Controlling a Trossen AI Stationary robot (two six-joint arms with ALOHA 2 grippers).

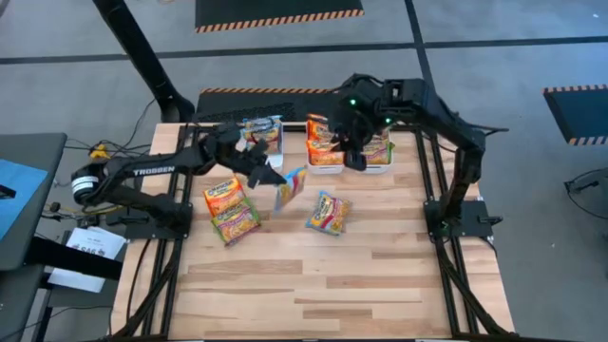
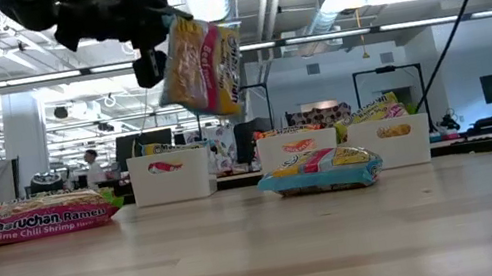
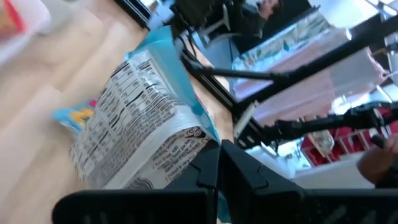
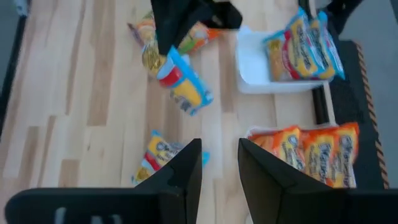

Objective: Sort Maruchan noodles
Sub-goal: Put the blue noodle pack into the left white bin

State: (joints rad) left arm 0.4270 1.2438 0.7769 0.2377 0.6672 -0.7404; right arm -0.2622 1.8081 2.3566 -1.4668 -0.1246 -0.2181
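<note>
Noodle packet (image 1: 290,187) pinched in left gripper (image 1: 275,177) jaws, off the counter (image 1: 380,275); right gripper (image 1: 354,152) jaws spread above bins (image 1: 353,152) by far edge.

From my remote station I count three white bins (image 1: 324,162) and four loose ramen packets (image 1: 328,212), one of them held aloft.
</note>
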